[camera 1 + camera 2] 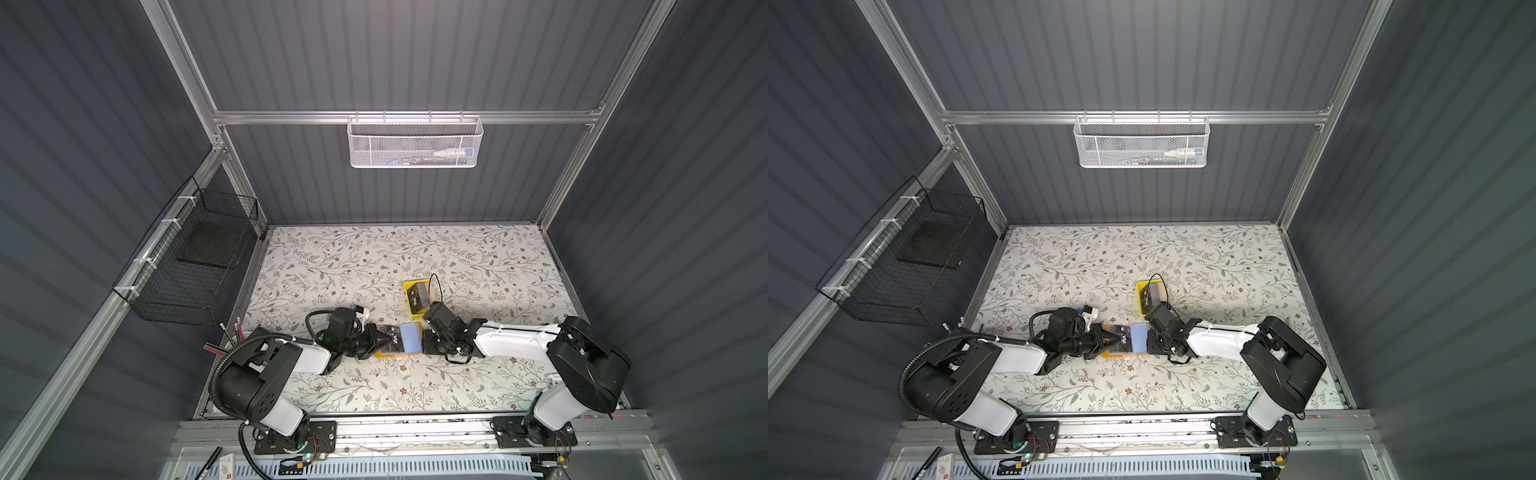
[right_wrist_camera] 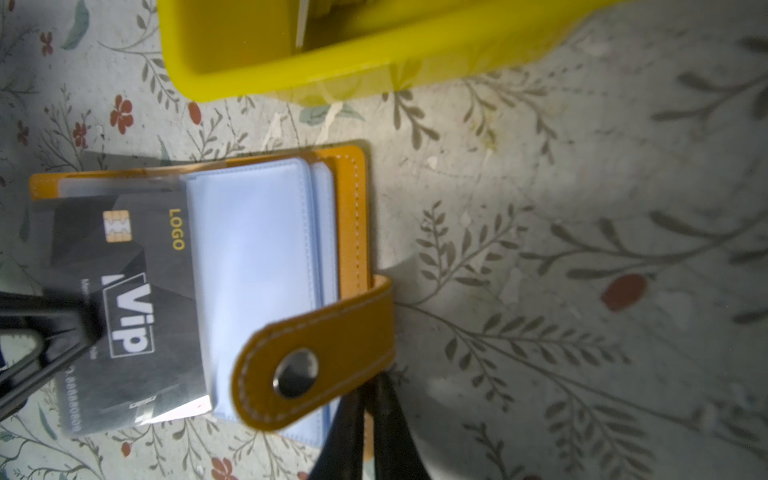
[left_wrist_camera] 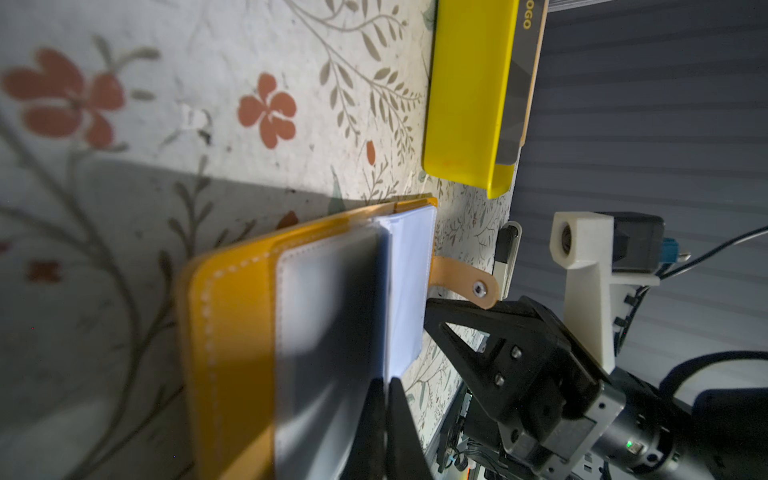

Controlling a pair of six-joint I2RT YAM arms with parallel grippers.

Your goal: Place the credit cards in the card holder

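The mustard card holder (image 1: 388, 354) (image 1: 1117, 354) lies open mid-table, bluish sleeve pages (image 2: 253, 270) up and its snap strap (image 2: 316, 353) folded over them. My left gripper (image 1: 384, 338) (image 1: 1111, 338) (image 3: 387, 386) is shut on a black "VIP" credit card (image 2: 137, 299) (image 1: 395, 340). The card lies flat over the holder's left half, its far edge at the sleeve pages. My right gripper (image 1: 426, 345) (image 1: 1150, 343) (image 2: 370, 386) is shut on the holder's orange cover edge under the strap. More credit cards (image 1: 417, 295) (image 1: 1152, 293) stand in the tray.
A bright-yellow tray (image 1: 415, 309) (image 2: 291, 70) stands just behind the card holder, close to my right wrist. A white mesh basket (image 1: 415, 143) hangs on the back wall. A black wire basket (image 1: 187, 266) hangs on the left wall. Pencils (image 1: 230, 330) stick up at the table's left edge.
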